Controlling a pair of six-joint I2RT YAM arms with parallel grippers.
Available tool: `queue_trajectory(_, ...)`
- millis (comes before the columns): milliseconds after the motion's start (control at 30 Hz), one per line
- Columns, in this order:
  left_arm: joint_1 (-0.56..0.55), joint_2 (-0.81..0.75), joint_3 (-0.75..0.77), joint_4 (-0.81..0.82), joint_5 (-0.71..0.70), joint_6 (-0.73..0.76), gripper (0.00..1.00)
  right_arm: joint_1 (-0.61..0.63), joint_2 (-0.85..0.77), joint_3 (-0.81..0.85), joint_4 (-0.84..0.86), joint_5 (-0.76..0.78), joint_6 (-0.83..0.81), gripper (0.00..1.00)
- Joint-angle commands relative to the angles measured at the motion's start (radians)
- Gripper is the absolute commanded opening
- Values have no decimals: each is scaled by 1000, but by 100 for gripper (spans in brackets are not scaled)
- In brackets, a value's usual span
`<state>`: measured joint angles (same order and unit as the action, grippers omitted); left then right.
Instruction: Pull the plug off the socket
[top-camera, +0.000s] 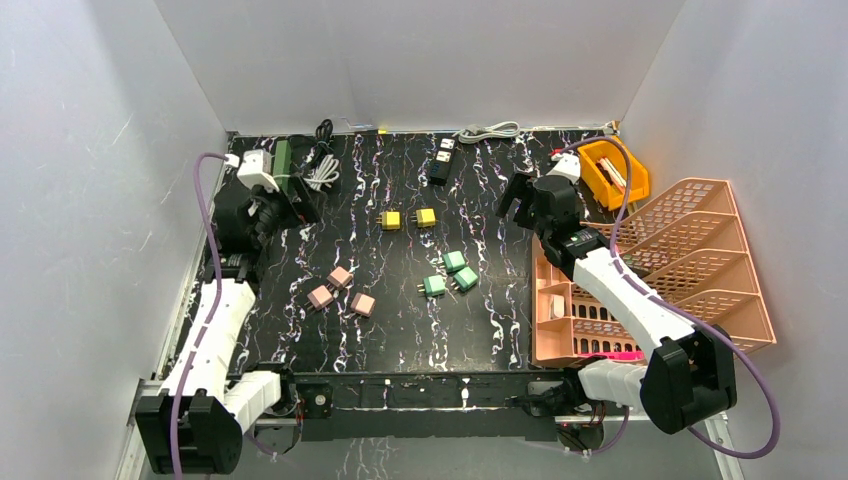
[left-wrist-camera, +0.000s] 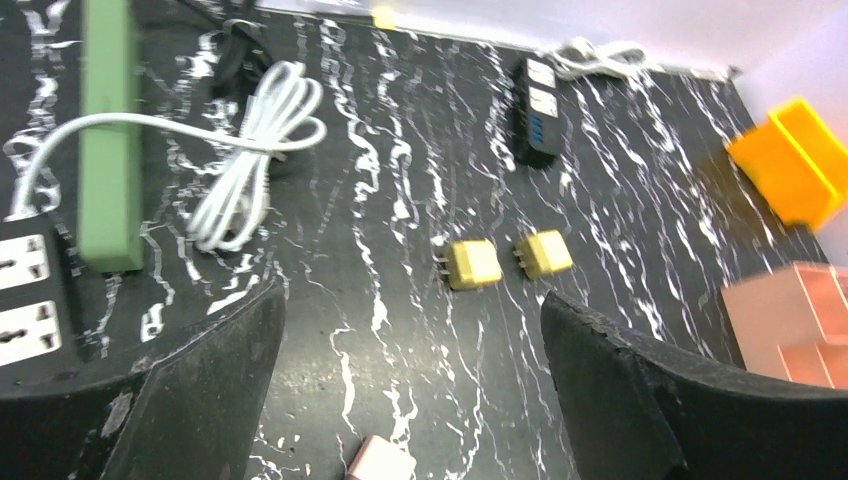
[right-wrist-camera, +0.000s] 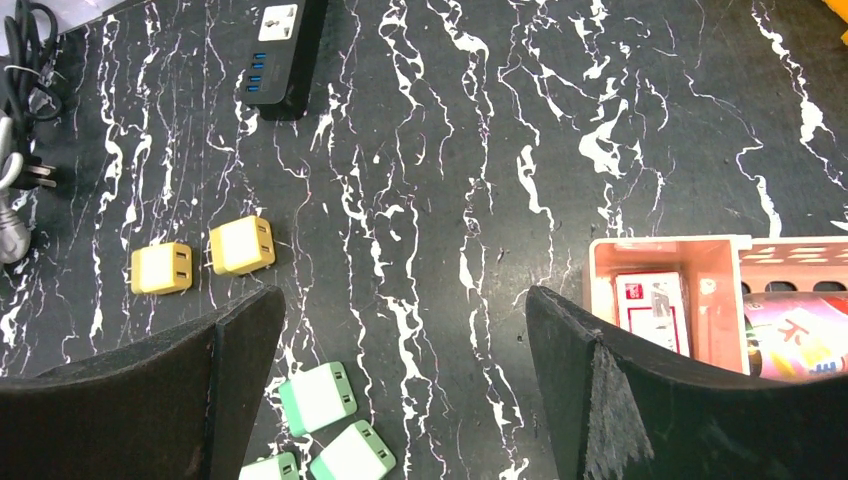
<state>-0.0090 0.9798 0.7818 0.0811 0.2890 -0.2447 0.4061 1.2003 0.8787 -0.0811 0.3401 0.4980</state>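
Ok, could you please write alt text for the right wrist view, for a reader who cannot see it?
The right gripper hangs open over a black marbled table, holding nothing. Two yellow plugs lie at left, three green plugs near the bottom edge, a black power strip at top left. A pink organizer sits at right.

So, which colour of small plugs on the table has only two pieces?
The yellow plugs: only two, side by side, closest to the black power strip. The green plugs and pink plugs are three each.
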Motion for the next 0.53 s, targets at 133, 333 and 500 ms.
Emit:
queue_trajectory(133,3,7,101,-61,-93,-83,98,-1,-12,34,-2,33,14,98)
queue_trajectory(333,4,-31,85,-41,-75,-51,98,-1,-20,26,6,15,20,98)
queue_trajectory(500,4,-49,78,-36,-11,3,98,-1,-39,18,22,-22,-7,98)
